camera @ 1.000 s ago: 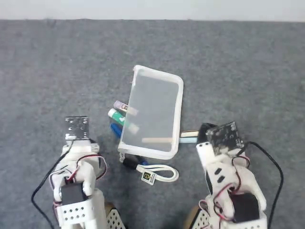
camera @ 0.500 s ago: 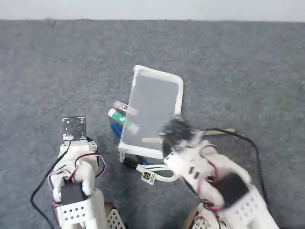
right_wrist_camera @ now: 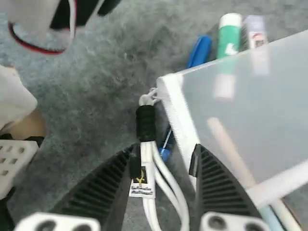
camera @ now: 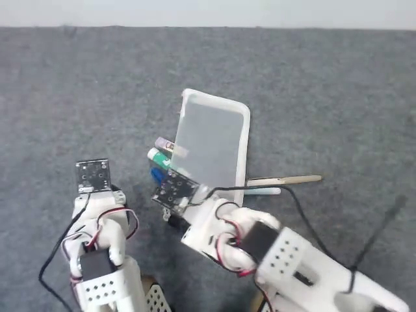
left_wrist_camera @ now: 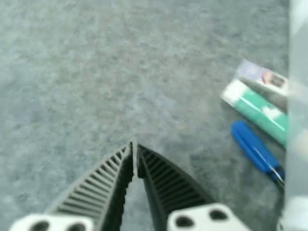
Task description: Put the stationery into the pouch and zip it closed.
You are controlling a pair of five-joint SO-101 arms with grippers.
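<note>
Two fingers of the right gripper [right_wrist_camera: 165, 149] stand apart astride one white strap [right_wrist_camera: 155, 185] at one pouch [right_wrist_camera: 250, 96] corner; the left gripper [left_wrist_camera: 134, 147], pinched shut, hangs over carpet [left_wrist_camera: 72, 72]; three stationery pieces [right_wrist_camera: 227, 36] stick out beyond the strap, and two lie past the pouch; zipping now would likely jam on them.

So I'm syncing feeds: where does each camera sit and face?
High view: fixed overhead, looking down at the pouch on the mat; left arm and right arm show.
Left wrist view: on the left wrist, facing the mat past its shut left tool.
Right wrist view: on the right wrist, facing the strap through its open right tool.
Shared: all three show the blue pen.
</note>
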